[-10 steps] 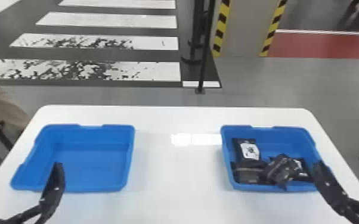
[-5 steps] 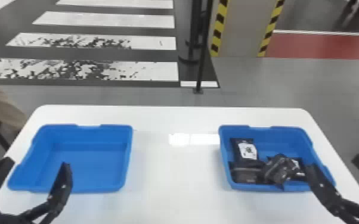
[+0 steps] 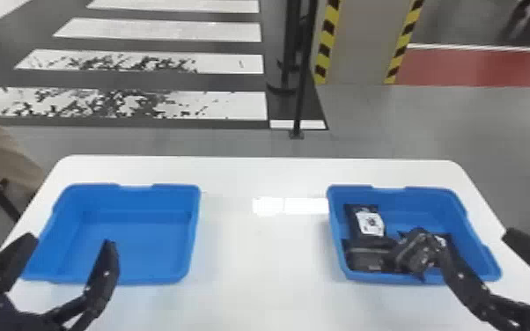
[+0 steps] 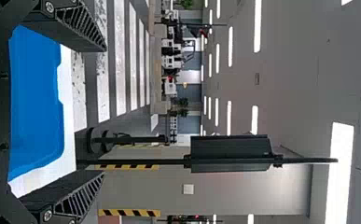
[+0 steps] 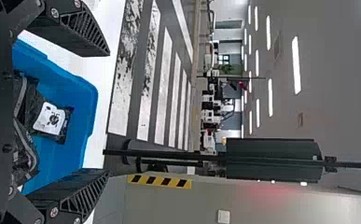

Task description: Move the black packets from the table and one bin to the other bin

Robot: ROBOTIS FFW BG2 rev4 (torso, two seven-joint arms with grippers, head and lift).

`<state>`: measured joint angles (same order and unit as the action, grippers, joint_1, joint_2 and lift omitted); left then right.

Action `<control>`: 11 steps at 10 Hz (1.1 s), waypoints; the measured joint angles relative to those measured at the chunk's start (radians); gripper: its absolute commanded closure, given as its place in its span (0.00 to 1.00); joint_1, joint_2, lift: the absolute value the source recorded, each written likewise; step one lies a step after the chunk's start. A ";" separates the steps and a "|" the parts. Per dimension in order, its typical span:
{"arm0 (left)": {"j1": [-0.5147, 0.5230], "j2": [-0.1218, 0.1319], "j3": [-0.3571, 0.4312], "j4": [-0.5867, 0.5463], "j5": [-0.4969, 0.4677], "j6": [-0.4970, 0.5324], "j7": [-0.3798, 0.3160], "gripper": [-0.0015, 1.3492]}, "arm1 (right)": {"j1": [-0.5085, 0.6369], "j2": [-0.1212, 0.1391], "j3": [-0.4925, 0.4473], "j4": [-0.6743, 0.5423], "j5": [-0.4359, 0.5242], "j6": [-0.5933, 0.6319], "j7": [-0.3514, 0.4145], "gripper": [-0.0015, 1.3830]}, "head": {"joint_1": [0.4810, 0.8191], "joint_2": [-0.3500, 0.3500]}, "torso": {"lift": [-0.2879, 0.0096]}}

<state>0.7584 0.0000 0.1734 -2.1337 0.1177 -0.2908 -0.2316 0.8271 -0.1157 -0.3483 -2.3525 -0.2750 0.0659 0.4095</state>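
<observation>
1. Okay, so there's a white table (image 3: 259, 264) with two blue plastic bins on it, one toward each side and well apart.
2. The black packets are all sitting in the right bin (image 3: 409, 215). One with a white label (image 3: 369, 222) lies toward the far left corner, with a dark packet (image 3: 365, 259) on the near side of it.
3. Next to that one there's a crumpled shiny packet (image 3: 418, 253), kinda bunched up around the middle of the near side. A bit more black packaging pokes out just right of it, partly behind a finger.
4. Right gripper (image 3: 477, 237) is at the near right part of that bin, jaws wide apart with nothing between the tips. In the head view its inner finger overlaps the packaging, but honestly can't tell if it's touching.
5. Left gripper (image 3: 70, 244) is at the near side of the left bin (image 3: 145, 246), jaws spread wide too. Its inner finger overlaps the bin's near rim in the head view.
6. Background stuff: white crosswalk stripes (image 3: 158, 105) on the floor, a pillar (image 3: 363, 44) with yellow and black edging, a thin black post (image 3: 302, 88) beyond the table, plus a red floor strip (image 3: 488, 66) off to the right.
</observation>
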 measured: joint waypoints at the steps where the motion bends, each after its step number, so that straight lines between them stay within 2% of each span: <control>1: -0.001 0.000 -0.002 0.000 0.002 0.008 -0.001 0.08 | -0.003 -0.001 0.002 0.001 0.002 0.000 0.002 0.10 | 0.63 0.45 | 0.60; 4: -0.010 0.000 -0.022 0.000 0.022 0.035 -0.002 0.08 | -0.024 -0.004 0.009 0.008 0.030 0.000 0.021 0.10 | 0.63 0.45 | 0.60; 8: -0.018 0.000 -0.040 0.000 0.034 0.062 -0.003 0.08 | -0.046 -0.028 0.048 0.017 0.046 0.000 0.034 0.10 | 0.63 0.47 | 0.60; 11: -0.024 0.000 -0.042 0.000 0.034 0.069 -0.003 0.08 | -0.047 -0.025 0.049 0.020 0.026 0.024 0.028 0.10 | 0.63 0.47 | 0.60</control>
<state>0.7340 0.0000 0.1311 -2.1336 0.1516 -0.2216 -0.2347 0.7805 -0.1409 -0.2989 -2.3326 -0.2486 0.0900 0.4375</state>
